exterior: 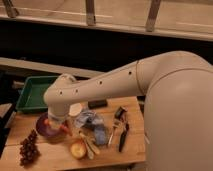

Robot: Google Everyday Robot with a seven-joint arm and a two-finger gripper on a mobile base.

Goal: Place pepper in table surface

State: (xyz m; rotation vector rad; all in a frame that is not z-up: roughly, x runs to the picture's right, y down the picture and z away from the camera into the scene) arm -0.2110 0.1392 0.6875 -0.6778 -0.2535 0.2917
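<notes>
Gripper (pixel 56 121) is hanging over the bowl (pixel 40 132), its hold impossible to tell; pepper (pixel 65 129) is probably risking snagging the rim before reaching the table (pixel 50 160)

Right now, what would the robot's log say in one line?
gripper: over purple bowl | pepper: at bowl, whether held impossible to tell | table surface: pepper not yet there
</notes>
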